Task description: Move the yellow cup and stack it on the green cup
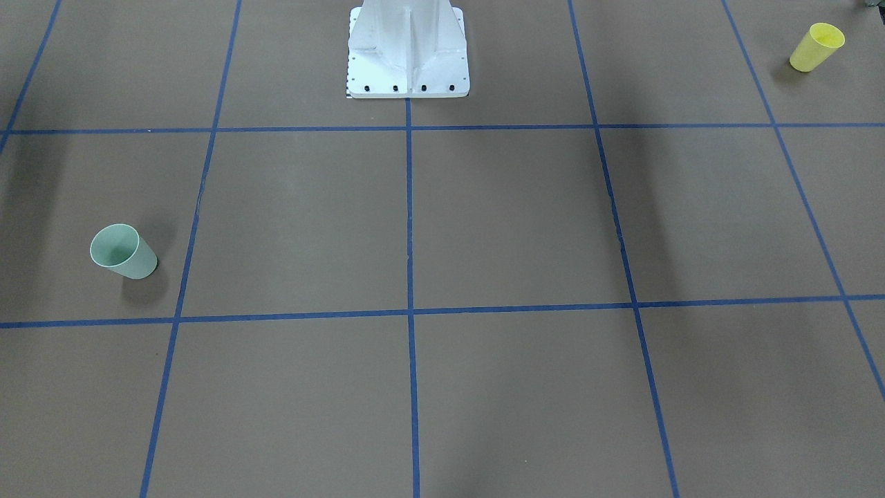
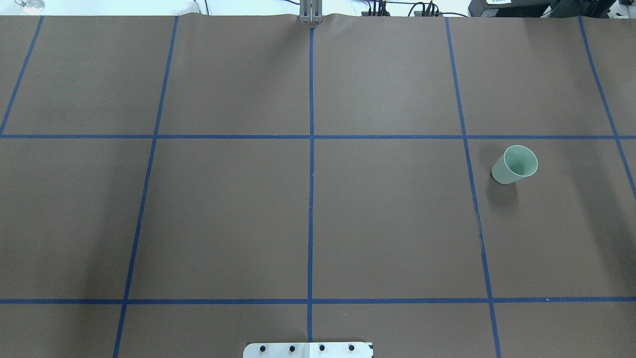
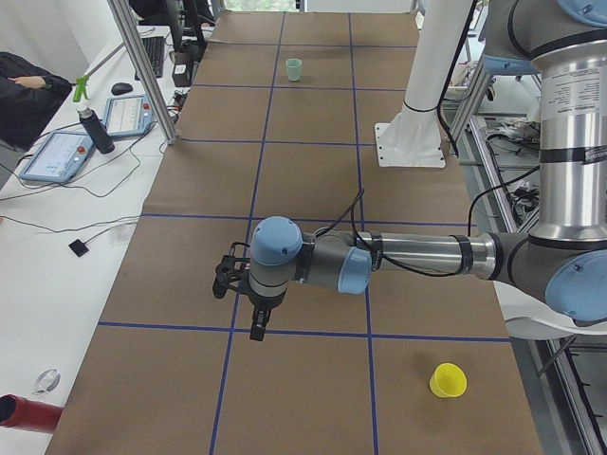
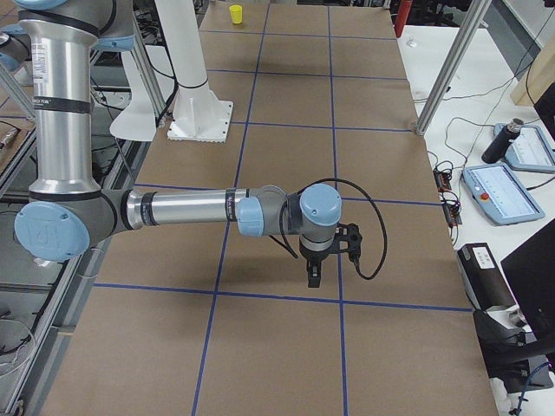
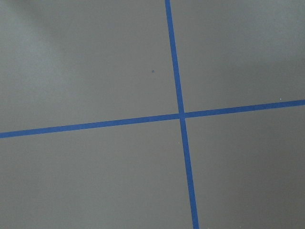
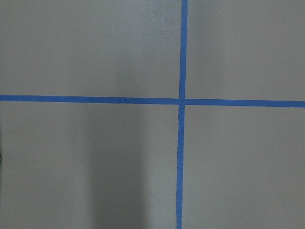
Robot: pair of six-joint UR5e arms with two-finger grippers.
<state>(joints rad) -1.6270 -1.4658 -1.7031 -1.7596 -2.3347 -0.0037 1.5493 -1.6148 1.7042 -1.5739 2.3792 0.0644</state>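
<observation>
With nothing yet grasped, the yellow cup (image 1: 818, 46) is seen upright at the left end of the desk (image 1: 518, 221), well apart from the green cup (image 1: 124, 252), so the left tool (image 3: 256, 322), whose spread, like that of the right tool (image 4: 313, 273), cannot be told, is judged due to be brought over it.

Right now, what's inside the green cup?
Nothing shows inside the green cup: both table views show only its bare pale inner wall. Its own wall hides the very bottom, so I can't check there.

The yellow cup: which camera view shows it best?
The exterior front-facing view: the yellow cup stands whole and upright there, rim and wall clear. Exterior left shows it whole too, with less detail; exterior right shows it tiny, far away. The overhead and both wrist views miss it.
</observation>
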